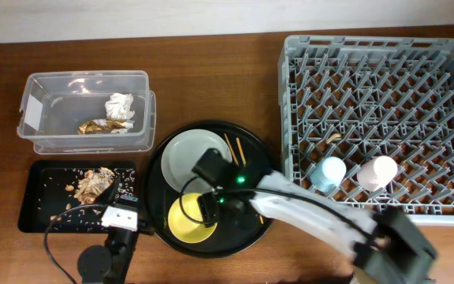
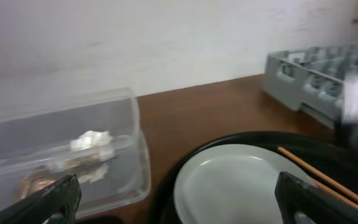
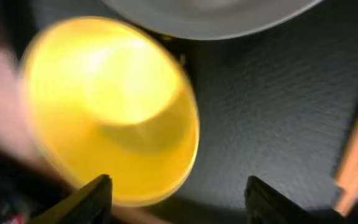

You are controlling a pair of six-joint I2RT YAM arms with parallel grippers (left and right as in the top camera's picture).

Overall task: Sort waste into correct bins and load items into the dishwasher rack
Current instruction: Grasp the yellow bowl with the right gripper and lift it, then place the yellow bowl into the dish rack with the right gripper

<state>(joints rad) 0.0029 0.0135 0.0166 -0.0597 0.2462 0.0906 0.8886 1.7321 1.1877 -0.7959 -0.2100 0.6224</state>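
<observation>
The right jaws are held apart over one yellow bowl (image 3: 110, 112), the left jaws apart before one plate (image 2: 229, 180) and two chopsticks (image 1: 230, 150), two cups (image 1: 329, 172) are seen in the one rack (image 1: 377, 71), and a wooden counter (image 1: 211, 87) is backed by a white wall (image 2: 135, 43).

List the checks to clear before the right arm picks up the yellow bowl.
1. Right end effector open: ok, fingers spread wide.
2. Yellow bowl between its fingers: ok, at the rim; wrist view blurred, bowl off to one side.
3. Bowl free of scraps: ok, plain yellow inside.
4. Chopsticks clear of the bowl: ok, lying apart on the round tray.
5. Room in the dishwasher rack: ok, many peg rows free behind the blue cup and pink cup.
6. Left end effector out of the way: ok, open, at the tray's edge.
</observation>
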